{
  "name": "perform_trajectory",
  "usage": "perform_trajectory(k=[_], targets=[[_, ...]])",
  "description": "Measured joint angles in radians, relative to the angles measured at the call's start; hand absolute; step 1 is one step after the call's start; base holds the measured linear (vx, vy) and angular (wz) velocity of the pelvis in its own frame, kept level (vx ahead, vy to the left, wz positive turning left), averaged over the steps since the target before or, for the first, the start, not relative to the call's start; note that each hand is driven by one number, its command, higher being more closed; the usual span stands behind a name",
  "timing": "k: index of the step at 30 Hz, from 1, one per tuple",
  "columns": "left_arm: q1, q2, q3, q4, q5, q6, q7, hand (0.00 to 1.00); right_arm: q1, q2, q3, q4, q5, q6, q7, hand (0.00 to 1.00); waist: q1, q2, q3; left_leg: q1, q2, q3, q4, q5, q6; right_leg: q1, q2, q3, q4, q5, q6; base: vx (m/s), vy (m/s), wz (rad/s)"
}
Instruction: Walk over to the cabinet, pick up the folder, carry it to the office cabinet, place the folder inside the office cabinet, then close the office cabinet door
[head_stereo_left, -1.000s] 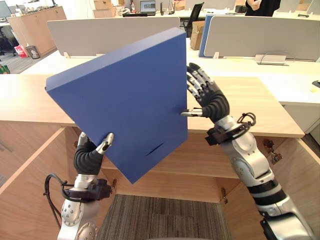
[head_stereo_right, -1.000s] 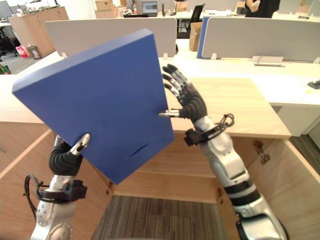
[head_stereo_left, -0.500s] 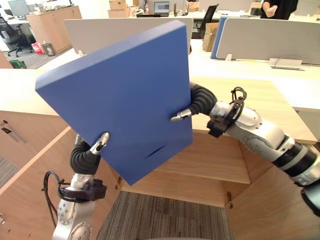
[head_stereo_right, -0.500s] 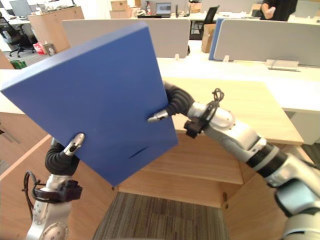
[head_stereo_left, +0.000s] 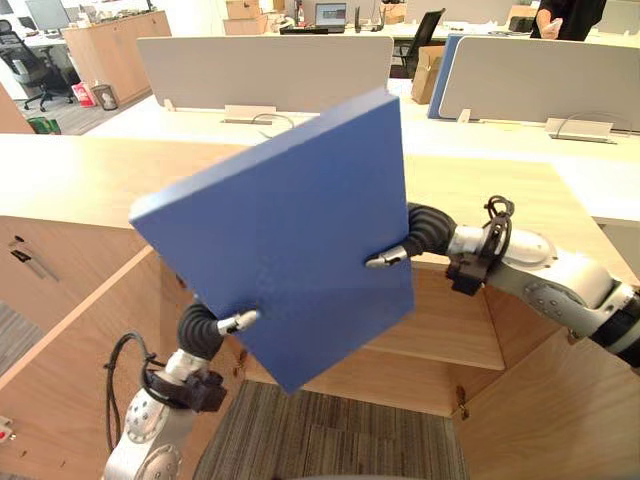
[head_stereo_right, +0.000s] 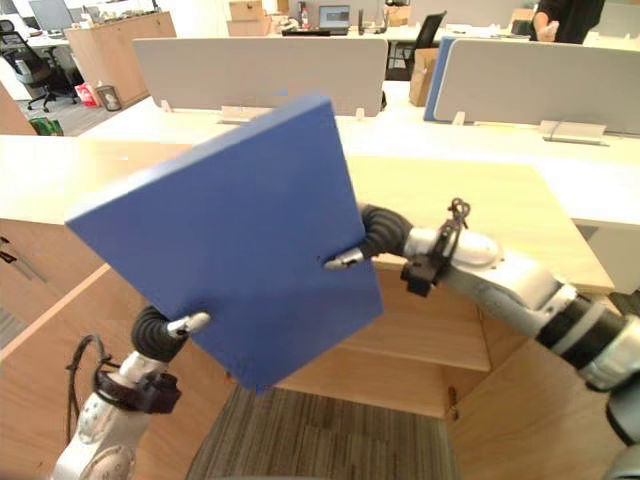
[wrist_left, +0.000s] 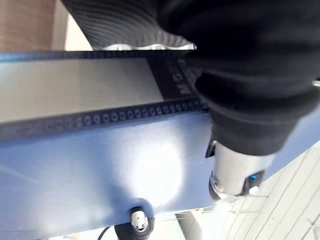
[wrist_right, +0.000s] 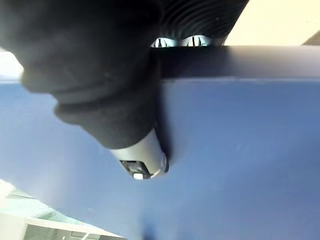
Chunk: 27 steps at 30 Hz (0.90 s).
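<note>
open-plan office with rows of pale desks (head_stereo_left: 200, 115) and grey partition screens (head_stereo_left: 270, 68) lies beyond a low wooden office cabinet (head_stereo_left: 80, 175), whose top runs across the middle of the head views. the blue folder (head_stereo_left: 290, 240) is off every surface, held in the air between both hands in front of the cabinet's front edge, above the open compartment. it is tilted with its broad face toward the camera, one corner pointing down toward the carpet (head_stereo_left: 340, 440) and its upper corner reaching above the level of the cabinet top. the left hand (head_stereo_left: 203, 330) grips the folder's lower left edge: its thumb lies on the front face and its fingers go behind the cover. the right hand (head_stereo_left: 422, 232) grips the right edge about halfway up, thumb pressed on the front face and fingers wrapped round the back. its wrist view shows the thumb flat on the blue board and fingertips over the edge. under the folder the cabinet stands open, one door (head_stereo_left: 70, 370) swung out at the left side and another (head_stereo_left: 565, 400) at the right, with a wooden shelf (head_stereo_left: 450, 335) inside. far back, beside a screen, sits a cardboard box (head_stereo_left: 428, 72), and a person (head_stereo_left: 565, 14) in dark clothes stands at the far right of the room.
</note>
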<state>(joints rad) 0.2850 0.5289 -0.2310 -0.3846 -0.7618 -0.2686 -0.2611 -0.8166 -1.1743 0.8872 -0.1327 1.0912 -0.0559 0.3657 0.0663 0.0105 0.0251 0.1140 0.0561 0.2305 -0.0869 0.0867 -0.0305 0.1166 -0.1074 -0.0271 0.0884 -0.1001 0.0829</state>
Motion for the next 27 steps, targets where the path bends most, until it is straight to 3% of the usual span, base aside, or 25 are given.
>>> perform_trajectory(k=[6,8,9,11,12,13,15,17,21,27], targets=[[0.022,0.026,-0.121,0.101,-0.138,0.075,-0.093,0.0,0.174,-0.039,-0.111,-0.058,-0.055,0.014,0.025,1.0,-0.003,-0.003,0.002,-0.009,0.0,0.004,0.0,0.0,0.0,-0.015,0.0,0.003,0.006,0.0,0.0,0.0,0.002,-0.01],[-0.007,-0.007,-0.122,0.319,-0.187,0.1,-0.129,0.0,0.245,-0.038,-0.211,-0.073,-0.104,0.015,0.024,1.0,-0.005,-0.002,0.001,-0.009,0.001,0.005,0.0,0.0,0.0,-0.016,0.001,0.005,0.006,0.001,0.001,-0.02,0.002,-0.03],[-0.029,-0.073,-0.076,0.535,-0.177,0.142,-0.107,0.0,0.264,-0.028,-0.309,-0.087,-0.141,0.014,0.026,1.0,-0.013,-0.002,0.001,-0.011,0.002,0.01,-0.005,0.0,-0.001,-0.02,0.001,0.01,0.006,0.001,0.001,-0.04,0.005,-0.09],[-0.028,-0.152,-0.006,0.705,-0.17,0.163,-0.077,0.0,0.301,0.006,-0.454,-0.133,-0.173,0.005,0.023,1.0,-0.022,-0.006,0.003,-0.013,0.003,0.019,-0.005,0.0,-0.001,-0.028,0.002,0.019,0.006,0.001,0.001,-0.02,0.011,-0.18],[-0.028,-0.235,0.06,0.838,-0.129,0.176,-0.05,0.0,0.318,0.063,-0.573,-0.155,-0.21,-0.021,0.009,1.0,-0.027,-0.011,0.002,-0.01,0.003,0.033,-0.005,-0.002,0.0,-0.032,0.001,0.033,0.005,0.003,0.002,-0.01,0.015,-0.21],[-0.029,-0.254,0.075,0.862,-0.12,0.176,-0.04,0.0,0.318,0.079,-0.597,-0.158,-0.221,-0.023,0.003,1.0,-0.029,-0.011,0.002,-0.01,0.002,0.035,-0.005,-0.003,0.0,-0.032,0.001,0.034,0.004,0.003,0.002,0.0,0.018,-0.16],[-0.034,-0.379,0.183,1.027,-0.042,0.177,0.036,0.0,0.318,0.186,-0.749,-0.183,-0.351,-0.055,-0.06,1.0,-0.046,-0.017,-0.002,-0.01,0.0,0.036,-0.001,-0.003,0.0,-0.03,-0.001,0.034,-0.002,0.006,0.002,0.0,0.008,-0.02],[-0.031,-0.437,0.25,1.136,-0.014,0.18,0.097,0.0,0.318,0.231,-0.79,-0.194,-0.412,-0.07,-0.1,1.0,-0.055,-0.023,-0.015,-0.011,0.003,0.036,-0.001,-0.002,0.001,-0.028,0.002,0.034,-0.012,0.011,-0.001,0.0,0.0,0.0],[-0.025,-0.452,0.381,1.324,0.036,0.2,0.188,0.0,0.338,0.292,-0.789,-0.271,-0.55,-0.07,-0.135,1.0,-0.075,-0.024,-0.024,-0.009,0.016,0.041,-0.001,-0.001,-0.002,-0.027,0.015,0.04,-0.016,0.017,-0.009,-0.03,-0.008,-0.05],[-0.005,-0.457,0.491,1.426,0.171,0.228,0.236,0.0,0.407,0.45,-0.772,-0.358,-0.689,-0.108,-0.181,1.0,-0.08,-0.026,-0.048,-0.002,0.024,0.055,-0.005,0.002,-0.005,-0.03,0.024,0.057,-0.022,0.023,-0.013,-0.05,-0.004,-0.08]])
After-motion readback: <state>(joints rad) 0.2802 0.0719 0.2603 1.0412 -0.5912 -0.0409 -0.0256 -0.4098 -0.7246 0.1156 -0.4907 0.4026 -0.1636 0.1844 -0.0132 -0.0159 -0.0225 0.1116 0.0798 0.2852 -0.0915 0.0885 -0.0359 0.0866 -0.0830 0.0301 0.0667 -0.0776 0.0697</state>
